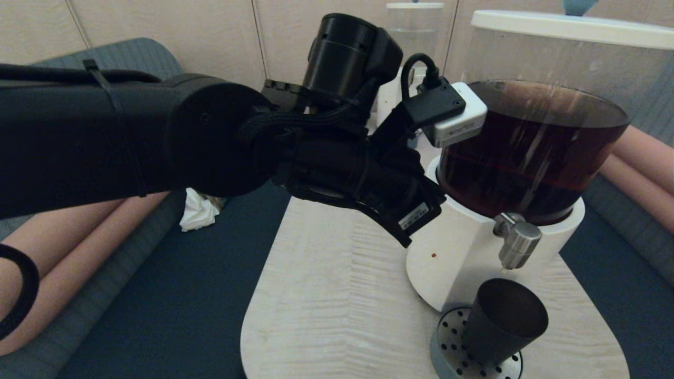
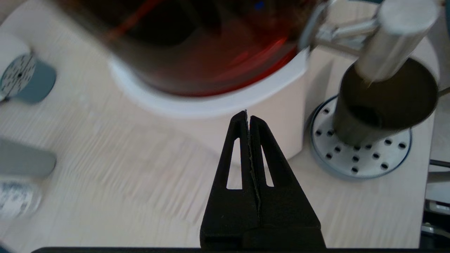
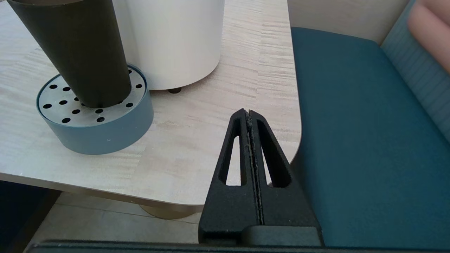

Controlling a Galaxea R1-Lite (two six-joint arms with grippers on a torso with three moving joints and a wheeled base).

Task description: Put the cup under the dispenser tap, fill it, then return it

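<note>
The black cup [image 1: 505, 326] stands upright on the round perforated drip tray [image 1: 447, 342], right beneath the steel dispenser tap [image 1: 518, 242] of the big dispenser [image 1: 526, 152] holding dark brown liquid. No stream shows from the tap. My left arm [image 1: 337, 163] reaches across to the dispenser's white base [image 1: 453, 263]. In the left wrist view the left gripper [image 2: 246, 114] is shut and empty, hovering above the table beside the base, apart from the cup [image 2: 383, 105] and the tap [image 2: 397, 38]. The right gripper [image 3: 248, 112] is shut, low by the table's corner, apart from the cup [image 3: 84, 52].
A smaller clear dispenser [image 1: 416, 31] stands behind, with its own drip tray [image 2: 17, 75]. A crumpled white tissue [image 1: 197, 210] lies on the dark blue bench left of the light wood table [image 1: 326, 295]. More blue seat [image 3: 369, 140] borders the table's right edge.
</note>
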